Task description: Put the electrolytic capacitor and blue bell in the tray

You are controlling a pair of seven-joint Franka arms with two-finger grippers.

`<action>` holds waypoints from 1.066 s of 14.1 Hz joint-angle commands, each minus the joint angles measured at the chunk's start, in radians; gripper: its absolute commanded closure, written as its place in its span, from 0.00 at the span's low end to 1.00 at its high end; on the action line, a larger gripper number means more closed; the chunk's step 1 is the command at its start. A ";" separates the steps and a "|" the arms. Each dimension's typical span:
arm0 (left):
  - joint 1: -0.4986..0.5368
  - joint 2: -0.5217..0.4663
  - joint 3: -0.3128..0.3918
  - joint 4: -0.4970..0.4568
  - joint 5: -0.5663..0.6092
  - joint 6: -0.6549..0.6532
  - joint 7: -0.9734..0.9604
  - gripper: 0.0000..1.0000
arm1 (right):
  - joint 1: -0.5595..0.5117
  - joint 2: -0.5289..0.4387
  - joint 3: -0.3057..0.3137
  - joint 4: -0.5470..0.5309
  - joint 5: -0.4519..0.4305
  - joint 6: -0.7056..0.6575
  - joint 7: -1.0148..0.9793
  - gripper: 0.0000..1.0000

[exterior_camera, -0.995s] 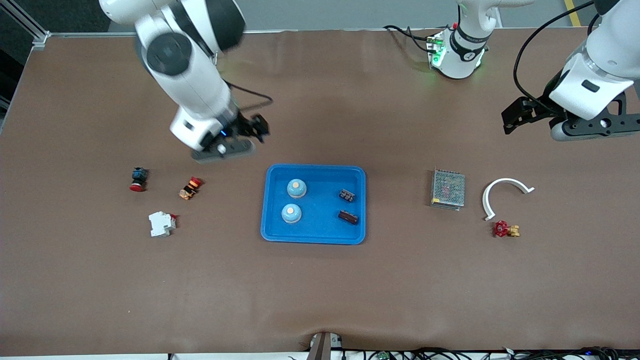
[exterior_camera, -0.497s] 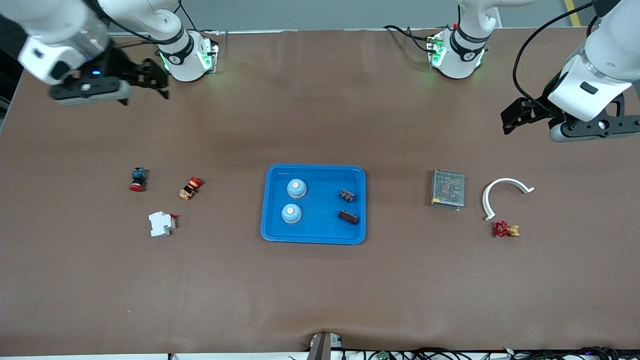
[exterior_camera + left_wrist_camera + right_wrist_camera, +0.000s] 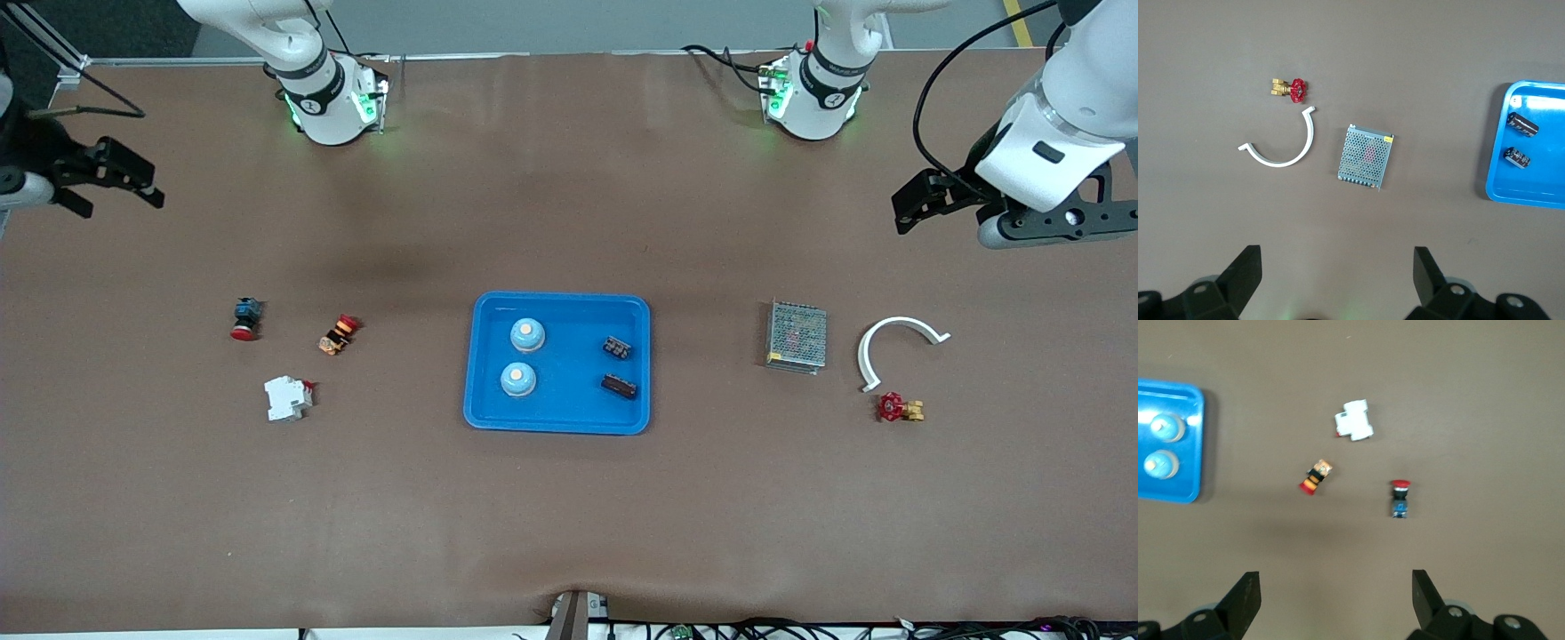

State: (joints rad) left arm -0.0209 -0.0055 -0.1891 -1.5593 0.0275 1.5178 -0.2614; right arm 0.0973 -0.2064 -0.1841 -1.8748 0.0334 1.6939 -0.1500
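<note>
The right gripper (image 3: pixel 111 182) hung with its fingers spread wide and nothing between them, high over the edge of the worktop (image 3: pixel 569 516) at the right arm's end. The left gripper (image 3: pixel 925 206) was also open and empty, and it hung over the worktop at the left arm's end, above the bare surface near the grey mesh box (image 3: pixel 797 336). The left arm seemed to wait and the right arm was still moving outward, both well apart from the middle, probably so that they did not cover the things from the high camera.

In the middle of the worktop lay the blue tray (image 3: pixel 557 423). Inside it stood two blue bells (image 3: pixel 527 334) with pale tops, one nearer to the front camera than the other, on the side toward the right arm's end. On the side toward the left arm's end lay two dark electrolytic capacitors (image 3: pixel 619 386) on their sides, a little apart from each other. Because each pair kept to its own side, I judge that each arm served the side closest to it, and that the task looked finished.

Outside the tray, toward the right arm's end, lay a red push button (image 3: pixel 245 318), a small orange and red switch (image 3: pixel 338 334) and a white breaker (image 3: pixel 287 397). Toward the left arm's end, beside the mesh box, lay a white curved clip (image 3: pixel 889 338) and a small red valve (image 3: pixel 900 408). These were not in the task and I think they served only as distraction.
</note>
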 commanded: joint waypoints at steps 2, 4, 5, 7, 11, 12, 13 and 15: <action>0.006 -0.010 -0.004 0.002 -0.001 -0.019 -0.007 0.00 | -0.065 0.183 0.020 0.245 0.000 -0.014 0.000 0.00; 0.009 -0.010 -0.004 -0.005 -0.001 -0.025 -0.007 0.00 | -0.068 0.235 0.020 0.333 -0.012 -0.017 0.001 0.00; 0.010 -0.010 0.003 -0.002 -0.001 -0.025 0.005 0.00 | -0.067 0.242 0.020 0.335 -0.015 -0.017 -0.006 0.00; 0.027 -0.010 0.008 -0.002 -0.003 -0.025 0.010 0.00 | -0.051 0.277 0.025 0.342 -0.026 -0.007 -0.002 0.00; 0.038 -0.005 0.008 0.002 -0.003 -0.007 0.010 0.00 | -0.007 0.300 0.028 0.368 -0.021 0.012 0.064 0.00; 0.050 -0.005 0.008 0.002 -0.003 -0.004 0.013 0.00 | 0.002 0.298 0.029 0.368 -0.021 0.010 0.069 0.00; 0.061 -0.008 0.008 0.001 -0.003 -0.004 0.027 0.00 | 0.019 0.294 0.029 0.368 -0.024 0.009 0.069 0.00; 0.070 -0.013 0.008 -0.002 -0.003 0.016 0.050 0.00 | 0.025 0.288 0.028 0.367 -0.023 -0.003 0.072 0.00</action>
State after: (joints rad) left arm 0.0322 -0.0060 -0.1786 -1.5598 0.0275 1.5152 -0.2436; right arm 0.1125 0.0857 -0.1545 -1.5250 0.0302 1.7138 -0.1012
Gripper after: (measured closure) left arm 0.000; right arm 0.000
